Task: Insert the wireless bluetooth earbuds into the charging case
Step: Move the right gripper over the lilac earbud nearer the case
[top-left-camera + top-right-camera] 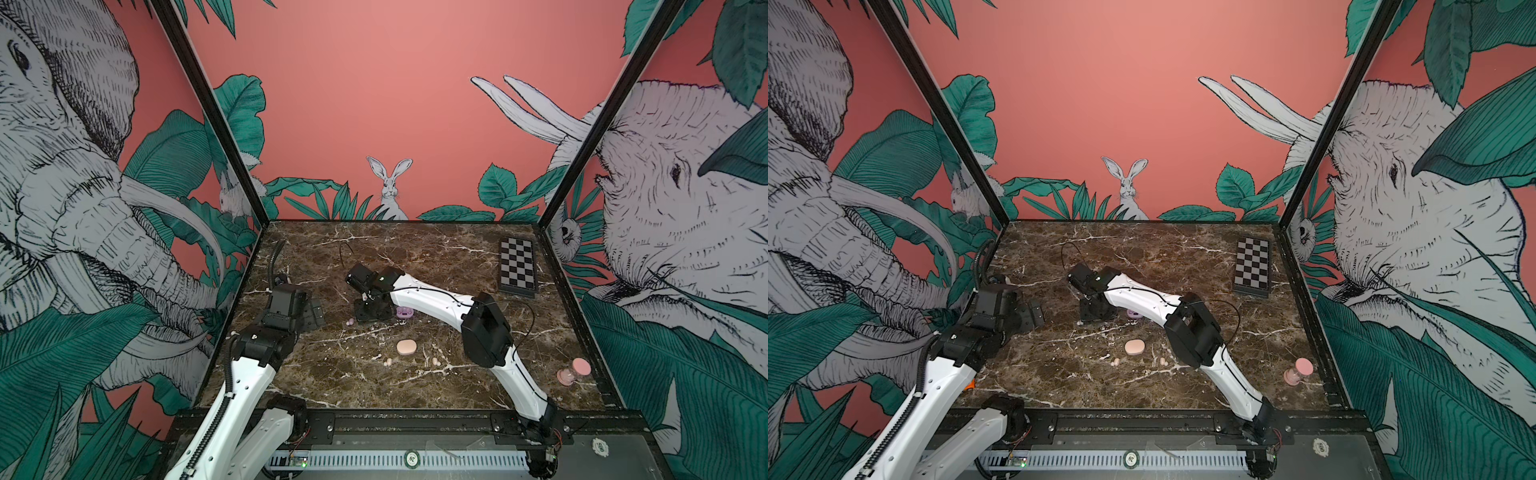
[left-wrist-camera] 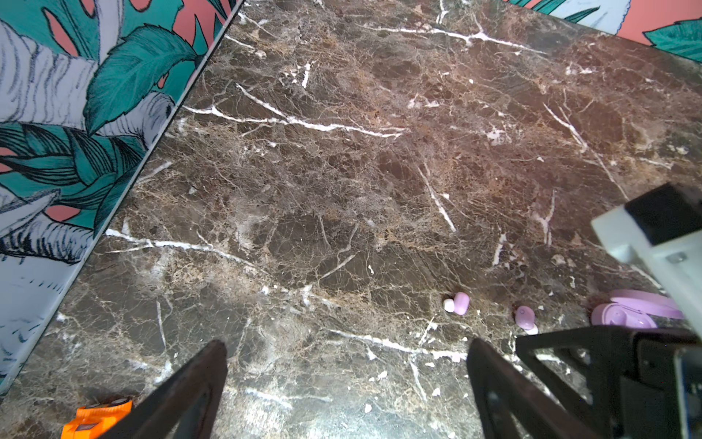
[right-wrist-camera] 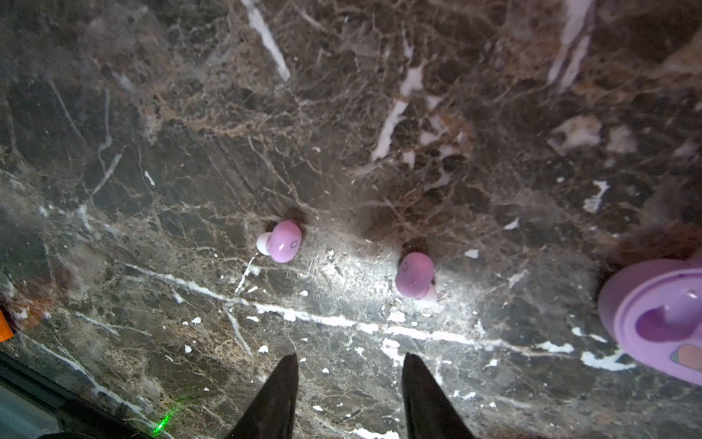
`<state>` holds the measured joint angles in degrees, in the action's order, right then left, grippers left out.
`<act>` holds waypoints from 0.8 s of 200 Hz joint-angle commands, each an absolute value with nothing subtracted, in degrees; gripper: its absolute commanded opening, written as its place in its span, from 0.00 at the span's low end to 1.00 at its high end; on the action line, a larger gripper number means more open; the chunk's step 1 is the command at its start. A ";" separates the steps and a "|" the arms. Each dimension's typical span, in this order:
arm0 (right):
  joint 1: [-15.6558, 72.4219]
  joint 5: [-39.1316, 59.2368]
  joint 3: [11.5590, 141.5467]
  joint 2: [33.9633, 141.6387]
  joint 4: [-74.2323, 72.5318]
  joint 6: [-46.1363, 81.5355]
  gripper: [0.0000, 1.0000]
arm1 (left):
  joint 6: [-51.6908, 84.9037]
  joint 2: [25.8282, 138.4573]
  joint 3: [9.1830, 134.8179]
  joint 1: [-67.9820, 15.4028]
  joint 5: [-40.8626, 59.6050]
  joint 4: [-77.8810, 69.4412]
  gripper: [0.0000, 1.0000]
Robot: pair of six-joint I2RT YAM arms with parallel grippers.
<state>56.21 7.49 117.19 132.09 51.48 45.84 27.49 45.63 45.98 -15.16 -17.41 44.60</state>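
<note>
A: Item one, tools?

B: My right tool, jaws apart with nothing between them, hangs over the desk near centre frame in both top views. My left tool is spread wide and empty at left.

A: Item two, earbuds?

B: Two lilac earbuds on the desk: one mid-frame in the right wrist view, the other just right of it, apart. Two peach earbuds lie low centre in a top view.

A: Cases?

B: Lilac case, lid up, right edge of the wrist frame. Peach case closed, between the peach pair.
</note>
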 commanded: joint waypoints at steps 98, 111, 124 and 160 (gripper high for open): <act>54.90 7.74 118.96 135.31 51.67 45.90 0.44 | 24.14 51.86 44.61 -14.62 -0.16 39.63 0.99; 54.89 8.03 119.24 135.66 51.44 45.88 0.43 | 23.63 51.70 44.33 -14.57 1.43 38.88 0.99; 54.86 8.29 119.66 136.17 51.75 45.98 0.43 | 23.21 51.61 44.21 -14.59 2.84 38.12 0.99; 54.87 8.87 120.65 137.19 51.93 45.97 0.39 | 22.68 51.59 44.27 -14.60 3.77 37.40 0.99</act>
<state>54.92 8.47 119.28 135.72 51.42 45.89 23.70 52.27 44.82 -14.90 1.52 38.83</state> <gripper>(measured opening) 0.392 0.991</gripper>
